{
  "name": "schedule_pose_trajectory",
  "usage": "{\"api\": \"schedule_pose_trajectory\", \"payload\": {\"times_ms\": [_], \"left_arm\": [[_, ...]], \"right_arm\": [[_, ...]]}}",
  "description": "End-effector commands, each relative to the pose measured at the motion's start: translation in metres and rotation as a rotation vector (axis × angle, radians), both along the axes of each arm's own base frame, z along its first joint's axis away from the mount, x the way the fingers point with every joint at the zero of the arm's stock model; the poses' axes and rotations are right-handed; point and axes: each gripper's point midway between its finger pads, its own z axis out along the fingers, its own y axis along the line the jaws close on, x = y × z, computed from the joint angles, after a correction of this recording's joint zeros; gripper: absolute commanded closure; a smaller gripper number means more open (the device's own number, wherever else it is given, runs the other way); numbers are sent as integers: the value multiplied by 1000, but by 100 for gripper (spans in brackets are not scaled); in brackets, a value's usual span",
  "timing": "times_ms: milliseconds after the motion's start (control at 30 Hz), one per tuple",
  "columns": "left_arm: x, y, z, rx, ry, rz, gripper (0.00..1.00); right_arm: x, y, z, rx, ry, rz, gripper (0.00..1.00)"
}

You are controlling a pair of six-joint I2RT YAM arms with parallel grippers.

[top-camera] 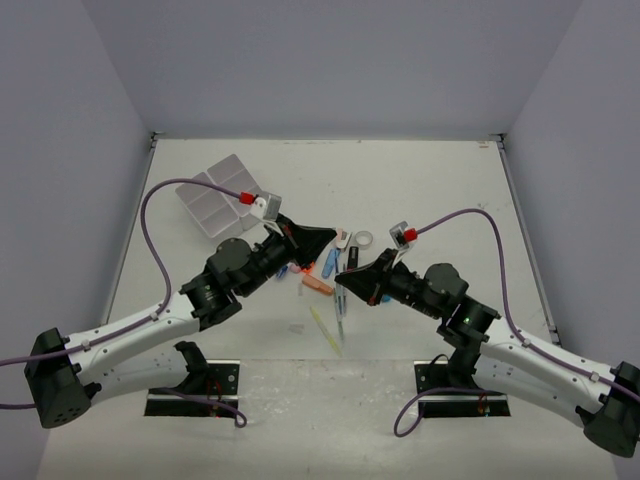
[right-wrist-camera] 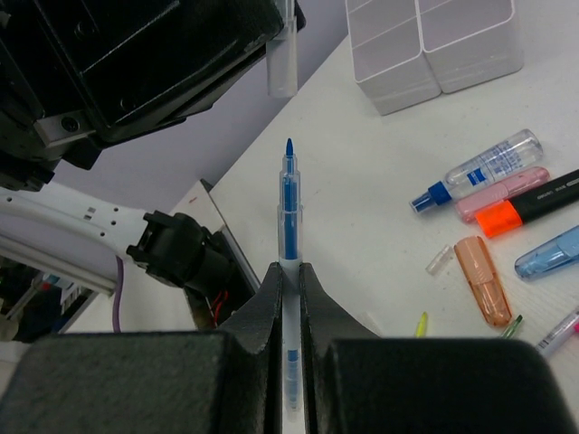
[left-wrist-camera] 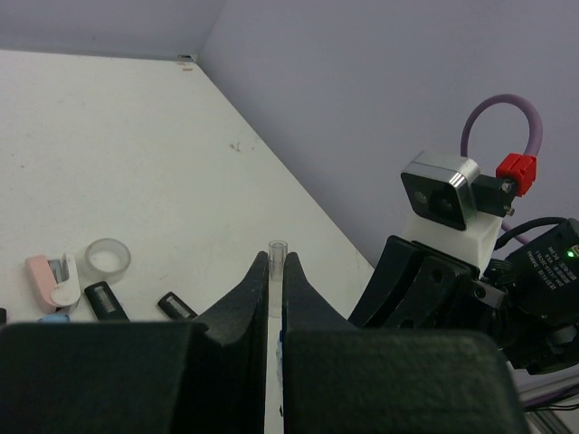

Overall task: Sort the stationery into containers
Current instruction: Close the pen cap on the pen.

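While my right gripper pinches the blue pen, tip sticking out past the fingers, my left gripper clamps a clear cap just opposite, over mid-table. Tray sits toward the far-left corner.

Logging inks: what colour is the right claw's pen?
The pen is blue; right wrist view shows it best.

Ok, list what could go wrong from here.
1. The clear cap sticks out beyond the left gripper; pushed onto the bare tip of the blue pen, it may slip or tilt.
2. The right gripper holds the pen near its middle, so its tip could tilt and miss the cap.
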Motion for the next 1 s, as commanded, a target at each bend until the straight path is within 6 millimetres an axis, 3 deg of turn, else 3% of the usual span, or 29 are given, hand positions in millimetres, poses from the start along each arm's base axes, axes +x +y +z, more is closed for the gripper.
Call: {"api": "schedule_pose_trajectory", "payload": {"times_ms": [0, 800, 967], "left_arm": [[-3, -3, 13, -54, -38, -25, 100], [-5, -7, -2, -82, -7, -44, 100], [-8, -8, -5, -101, 6, -61, 100]], "right_arm": [[10, -2, 27, 52, -37, -58, 100], [14, -4, 38, 66, -40, -83, 100], [16, -4, 49, 95, -48, -94, 100]]}}
